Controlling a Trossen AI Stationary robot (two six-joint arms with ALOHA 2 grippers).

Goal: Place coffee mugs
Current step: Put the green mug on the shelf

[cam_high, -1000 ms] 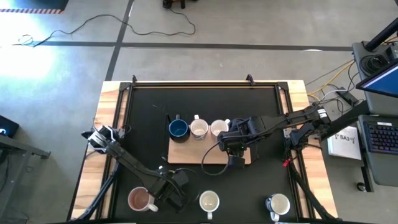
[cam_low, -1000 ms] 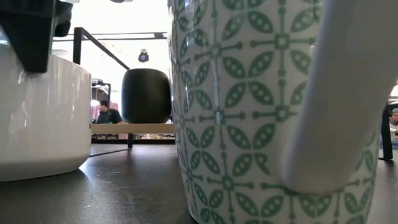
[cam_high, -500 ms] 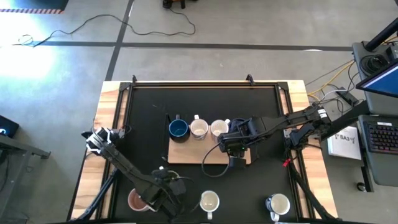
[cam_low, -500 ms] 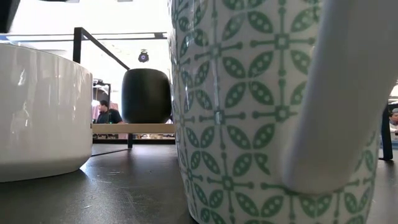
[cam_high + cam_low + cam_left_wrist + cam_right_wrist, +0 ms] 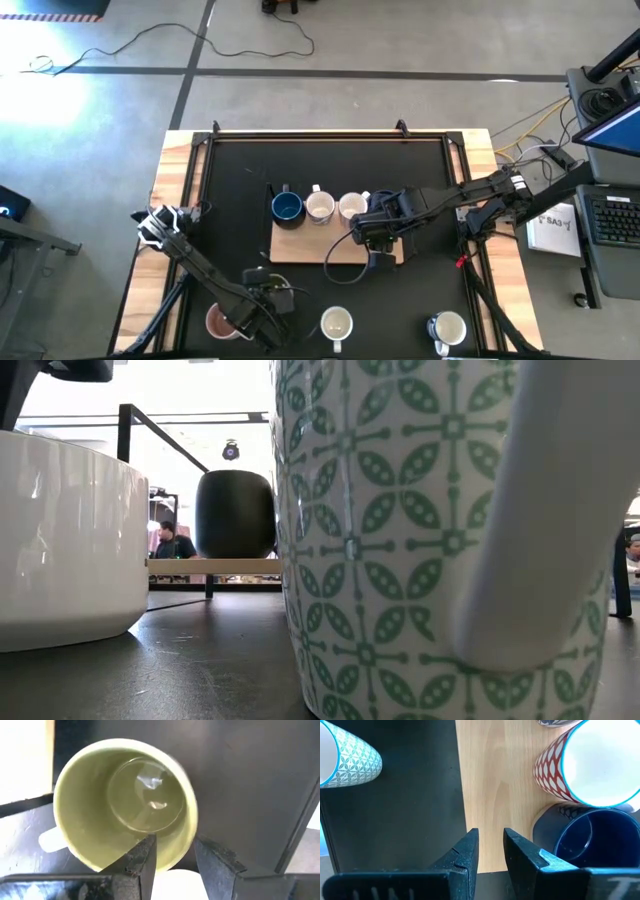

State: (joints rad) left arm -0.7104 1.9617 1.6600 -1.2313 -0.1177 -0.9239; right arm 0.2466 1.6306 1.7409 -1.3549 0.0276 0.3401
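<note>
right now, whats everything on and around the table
board: one, light wood, mid-table
blue mugs: two, one at each end of the row on the board
white mugs: two, on the board, in a row between the blue mugs
pink mug: one, front left
front white mugs: two, front middle and front right
person: one, dark top, in the room behind
left gripper: open, fingers astride the pink mug's wall
right gripper: open, empty, above the board's right part
</note>
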